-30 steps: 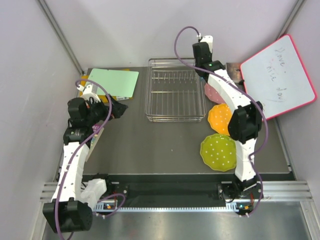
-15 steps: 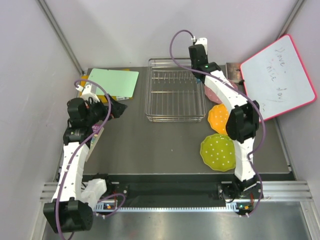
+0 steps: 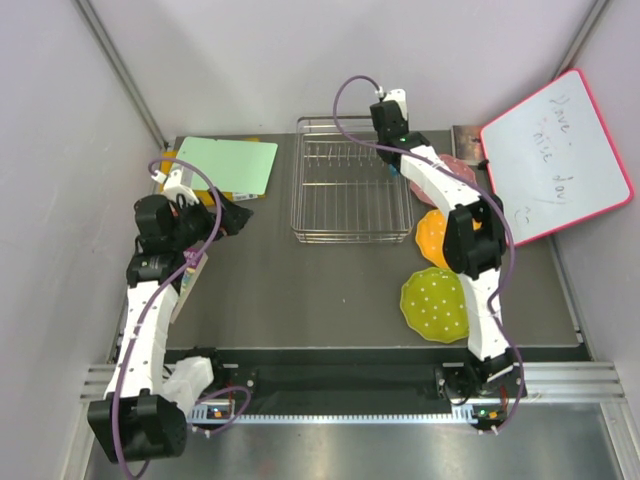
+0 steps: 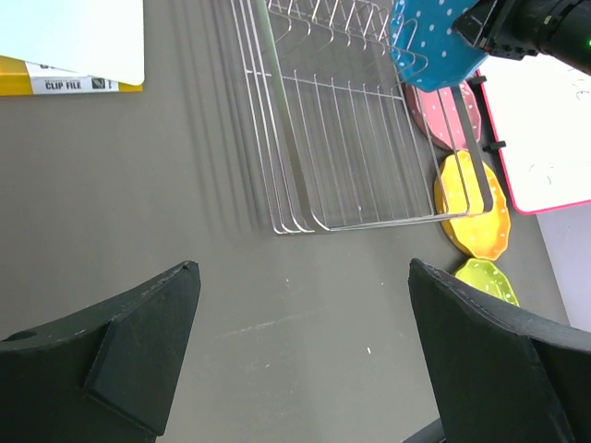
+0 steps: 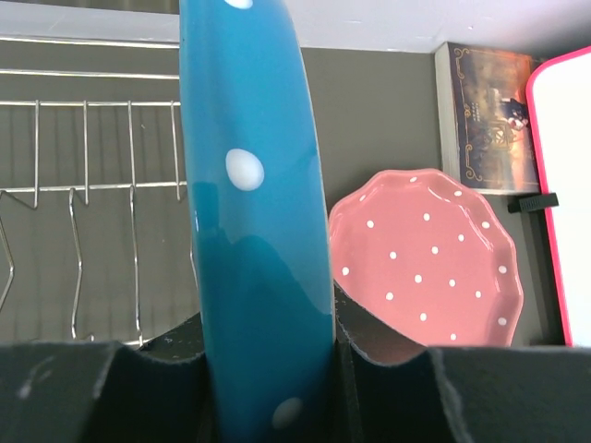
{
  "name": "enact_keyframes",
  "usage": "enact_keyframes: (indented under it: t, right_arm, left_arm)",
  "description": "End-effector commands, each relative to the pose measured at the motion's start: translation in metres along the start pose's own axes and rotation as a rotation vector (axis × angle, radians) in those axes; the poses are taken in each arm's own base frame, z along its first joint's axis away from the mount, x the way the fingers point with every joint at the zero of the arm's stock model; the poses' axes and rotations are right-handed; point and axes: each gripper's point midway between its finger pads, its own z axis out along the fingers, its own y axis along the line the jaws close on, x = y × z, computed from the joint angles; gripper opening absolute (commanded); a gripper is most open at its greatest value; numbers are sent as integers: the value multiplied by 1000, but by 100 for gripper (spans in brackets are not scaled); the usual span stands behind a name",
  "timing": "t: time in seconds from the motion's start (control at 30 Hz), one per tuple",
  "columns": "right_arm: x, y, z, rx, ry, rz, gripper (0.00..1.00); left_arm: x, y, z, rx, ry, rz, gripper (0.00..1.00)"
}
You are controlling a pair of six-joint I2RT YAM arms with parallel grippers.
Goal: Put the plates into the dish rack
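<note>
We see the right claw [image 5: 266,360] clamped on a blue plate [image 5: 254,185] at the upper-right corner of the rack [image 3: 350,195]; the left claw [image 4: 305,323] stands apart.

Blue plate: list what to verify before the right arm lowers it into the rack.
1. Grip: right hand shut on the blue plate, which is held on edge and upright. Ok.
2. Position: in the left wrist view the plate hangs over the far right corner of the dish rack. Ok.
3. Edge lined up with a gap between the dividers. Cannot tell.
4. Rack holds no plates yet. Ok.
5. Pink plate lies flat on the table, outside the rack's right side. Ok.
6. Left hand open, back from the rack. Ok.
</note>
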Motion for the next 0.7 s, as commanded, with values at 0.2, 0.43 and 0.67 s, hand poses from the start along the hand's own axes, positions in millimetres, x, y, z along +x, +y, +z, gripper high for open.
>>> enact_keyframes:
  t: [0.2, 0.43, 0.67]
  right_arm:
    - [-59, -13, -21, -5, -175, 77, 31]
    - [-37, -20, -31, -1, -124, 58, 50]
    - [-33, -23, -35, 5, -114, 47, 50]
  left_arm:
    - [-6, -2, 4, 30, -24, 16, 99]
    - [-10, -6, 2, 44, -42, 24, 99]
    - [-10, -10, -2, 52, -44, 31, 99]
